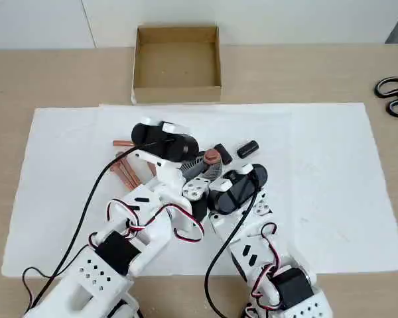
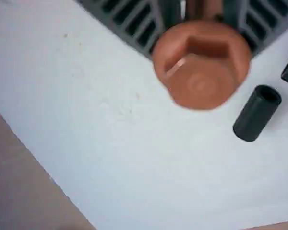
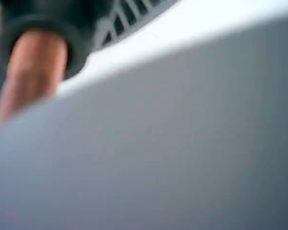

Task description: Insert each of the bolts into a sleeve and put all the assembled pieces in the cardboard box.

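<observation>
Loose bolts (image 1: 126, 169) on the white sheet (image 1: 318, 199), front-left of the cardboard box (image 1: 176, 95). Left gripper (image 1: 209, 164) straight in front of the box, jaws clamped on a brown hex-head bolt (image 2: 200, 67). Right gripper (image 1: 198, 191) is beside it, farther from the box; grip state can't tell. Two black sleeves (image 1: 247, 148) lie loose, front-right of the box. Scissors (image 1: 393, 96) well right of the box.

Light wooden table (image 1: 53, 73), white paper sheet (image 1: 318, 172), scissors (image 1: 395, 96) near the edge, pale wall (image 1: 252, 20)
</observation>
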Tool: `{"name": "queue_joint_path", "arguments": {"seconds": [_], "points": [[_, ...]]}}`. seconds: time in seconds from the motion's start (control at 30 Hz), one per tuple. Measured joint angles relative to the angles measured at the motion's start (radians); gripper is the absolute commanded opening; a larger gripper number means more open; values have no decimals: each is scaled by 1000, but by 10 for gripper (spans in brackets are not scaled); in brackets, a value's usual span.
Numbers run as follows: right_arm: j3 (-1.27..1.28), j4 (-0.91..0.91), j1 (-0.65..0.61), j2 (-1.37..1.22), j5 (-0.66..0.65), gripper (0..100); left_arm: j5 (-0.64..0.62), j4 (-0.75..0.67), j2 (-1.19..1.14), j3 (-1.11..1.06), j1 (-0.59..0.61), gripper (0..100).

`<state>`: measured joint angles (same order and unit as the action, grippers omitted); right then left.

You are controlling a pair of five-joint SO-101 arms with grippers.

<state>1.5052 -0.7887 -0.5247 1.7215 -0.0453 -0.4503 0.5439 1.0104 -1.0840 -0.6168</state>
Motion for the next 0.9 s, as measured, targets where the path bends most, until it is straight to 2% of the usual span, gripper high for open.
{"name": "queue_joint_path", "arguments": {"seconds": [0.9], "points": [[-2, 0, -2, 0, 0, 4, -41, 5, 2, -94, -12, 6]]}}
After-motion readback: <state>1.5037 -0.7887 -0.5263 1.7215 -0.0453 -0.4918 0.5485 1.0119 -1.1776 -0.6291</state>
